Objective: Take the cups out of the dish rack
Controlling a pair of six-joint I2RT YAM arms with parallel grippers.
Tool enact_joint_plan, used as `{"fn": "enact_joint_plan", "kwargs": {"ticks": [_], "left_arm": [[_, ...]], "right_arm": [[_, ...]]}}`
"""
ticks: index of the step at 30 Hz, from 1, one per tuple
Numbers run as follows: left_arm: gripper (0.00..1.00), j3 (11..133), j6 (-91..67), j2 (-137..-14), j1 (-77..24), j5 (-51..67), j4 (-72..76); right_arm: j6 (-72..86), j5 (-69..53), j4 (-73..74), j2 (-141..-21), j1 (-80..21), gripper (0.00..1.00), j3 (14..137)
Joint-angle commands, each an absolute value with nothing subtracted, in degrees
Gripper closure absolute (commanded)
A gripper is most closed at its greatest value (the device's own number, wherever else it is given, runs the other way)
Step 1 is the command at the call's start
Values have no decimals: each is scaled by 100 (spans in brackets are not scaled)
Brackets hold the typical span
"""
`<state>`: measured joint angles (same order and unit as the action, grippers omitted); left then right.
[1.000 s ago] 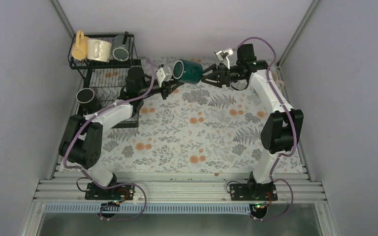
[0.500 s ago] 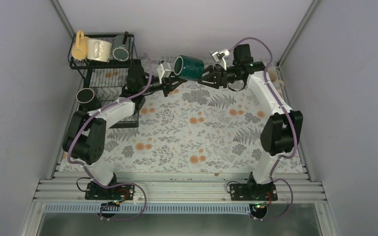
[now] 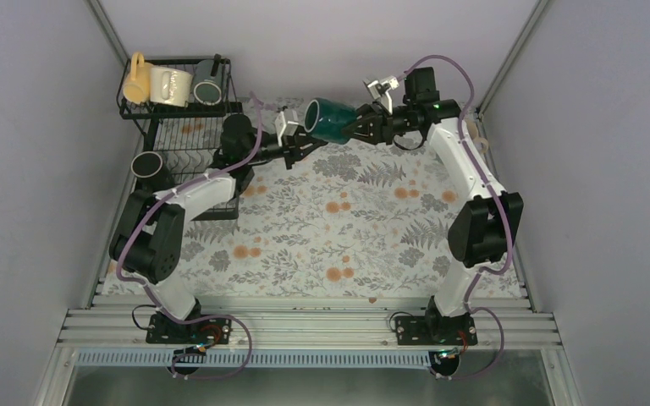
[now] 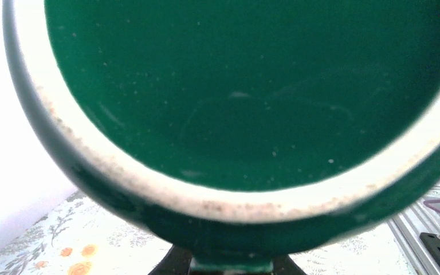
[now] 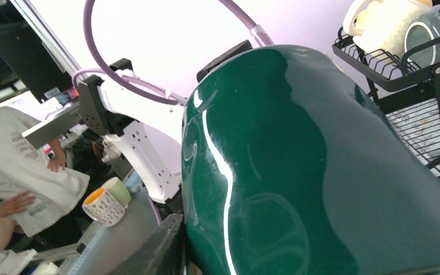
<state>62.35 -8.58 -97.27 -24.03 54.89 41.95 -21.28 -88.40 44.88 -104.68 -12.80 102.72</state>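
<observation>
The left pincer clamps the dark green mug, now farther from the dish rack; I cannot tell the grip of the right pincer.

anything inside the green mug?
The left wrist view looks straight at the underside of the dark green mug: bare glaze with light specks, the inside cannot be seen. The upper part of the underside is out of frame.

A dark green glossy ceramic mug hangs on its side in the air at upper centre, base facing left. The black wire dish rack stands upper left; its raised shelf holds a yellow mug, a cream lettered mug and a dark grey mug; a black mug sits at its lower-left edge
</observation>
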Motion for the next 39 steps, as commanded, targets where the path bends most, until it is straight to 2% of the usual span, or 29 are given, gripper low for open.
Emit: {"fn": "enact_joint_plan", "kwargs": {"ticks": [1, 5, 6, 12, 15, 18, 20, 22, 25, 30, 34, 39], "left_arm": [[98, 6341, -941, -9795, -2439, 5628, 4893], [97, 6443, -924, -9832, -2478, 5711, 4784], [93, 6460, -909, -9841, -2486, 5727, 4730], [61, 6442, -426, -9624, -2487, 5671, 4137], [39, 6421, -130, -9408, -2472, 5600, 3734], [23, 6215, 266, -8989, -2413, 5442, 3328], [16, 6058, 610, -8628, -2336, 5259, 2974], [13, 6056, 1205, -8275, -2277, 4934, 2225], [12, 6253, 1707, -7900, -2106, 4342, 1187], [12, 7021, 2536, -7503, -1817, 2879, -791], [12, 7451, 3275, -7163, -1334, 2338, -2101], [12, 7629, 4192, -6871, -626, 1780, -3113]], "right_arm": [[-2183, -9830, 4481, -10609, -1353, 73, 10378], [-2367, -9844, 4646, -10596, -1362, 92, 10373], [-2388, -9825, 4671, -10577, -1362, 96, 10391], [-2387, -9444, 4636, -10351, -1349, 97, 10322], [-2153, -9213, 4435, -10242, -1277, 97, 10290], [-1747, -8826, 4107, -10127, -1064, 97, 10300], [-1616, -8508, 4055, -10083, -848, 97, 10364], [-1821, -8013, 4342, -10136, -658, 97, 10616], [-2469, -6618, 5220, -10489, -612, 97, 11387], [-2643, -3844, 5947, -11319, -608, 97, 12788], [-3024, -2389, 6742, -12007, -604, 97, 13985], [-3632, -1339, 7076, -12322, -601, 97, 13712]]}}
